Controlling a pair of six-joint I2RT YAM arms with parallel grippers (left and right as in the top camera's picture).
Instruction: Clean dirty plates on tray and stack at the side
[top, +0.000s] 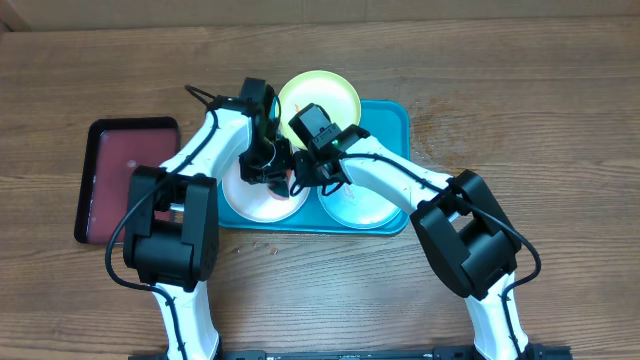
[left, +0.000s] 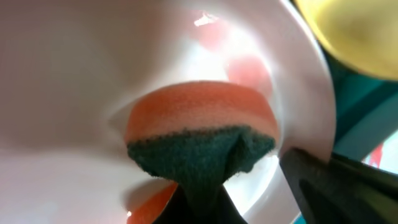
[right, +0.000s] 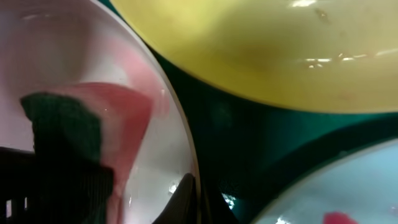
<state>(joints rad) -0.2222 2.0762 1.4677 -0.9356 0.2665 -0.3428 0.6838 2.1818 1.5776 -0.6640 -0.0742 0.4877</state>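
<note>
On the teal tray (top: 395, 115) lie three plates: a yellow-green plate (top: 318, 95) at the back, a white plate (top: 250, 205) front left and a mint-blue plate (top: 362, 208) front right. My left gripper (left: 199, 202) is shut on an orange sponge (left: 199, 115) with a green scouring side, pressed onto the white plate (left: 74, 74), which has a faint pink smear (left: 249, 68). My right gripper (right: 196, 199) is shut on the white plate's rim (right: 180, 124). A red smear (right: 342, 218) shows on the mint-blue plate.
A smaller dark-red tray (top: 130, 180) with a black rim sits left of the teal tray. Both arms cross over the tray's middle, their grippers close together. Bare wooden table (top: 540, 100) surrounds the trays.
</note>
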